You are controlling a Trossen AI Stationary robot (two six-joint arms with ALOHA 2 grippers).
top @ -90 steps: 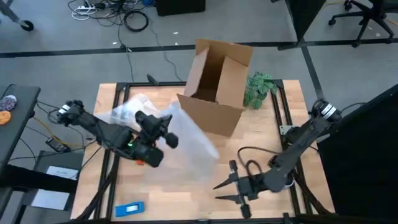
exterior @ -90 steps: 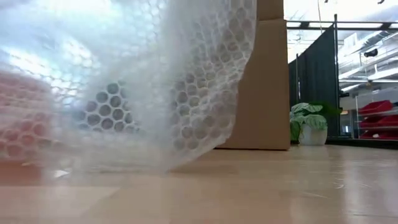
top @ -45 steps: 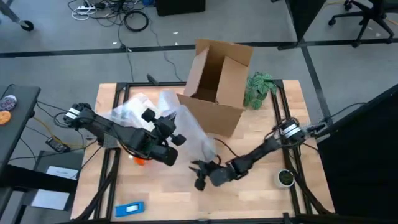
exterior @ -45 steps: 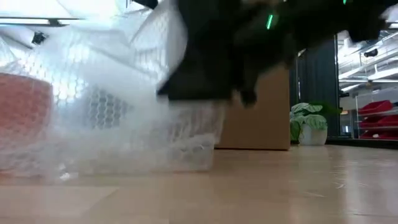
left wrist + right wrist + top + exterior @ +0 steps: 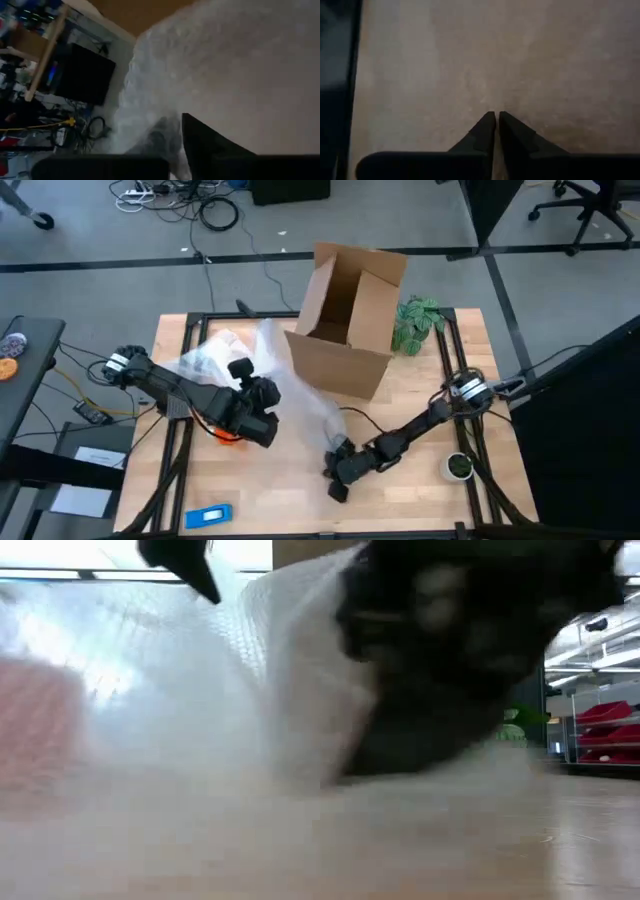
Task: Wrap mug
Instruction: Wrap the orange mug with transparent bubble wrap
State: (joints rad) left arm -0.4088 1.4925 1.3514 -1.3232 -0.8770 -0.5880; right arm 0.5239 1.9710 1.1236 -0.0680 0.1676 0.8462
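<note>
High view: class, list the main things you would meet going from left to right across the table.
Left tool, set over the orange mug → bubble wrap → right tool → cardboard box → leafy plant → small dark green round object near the table's right edge.

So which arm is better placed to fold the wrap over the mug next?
Probably the left: its gripper sits on the bubble wrap right beside the mug. The right gripper, fingers together, is at the wrap's near edge, farther from the mug.
</note>
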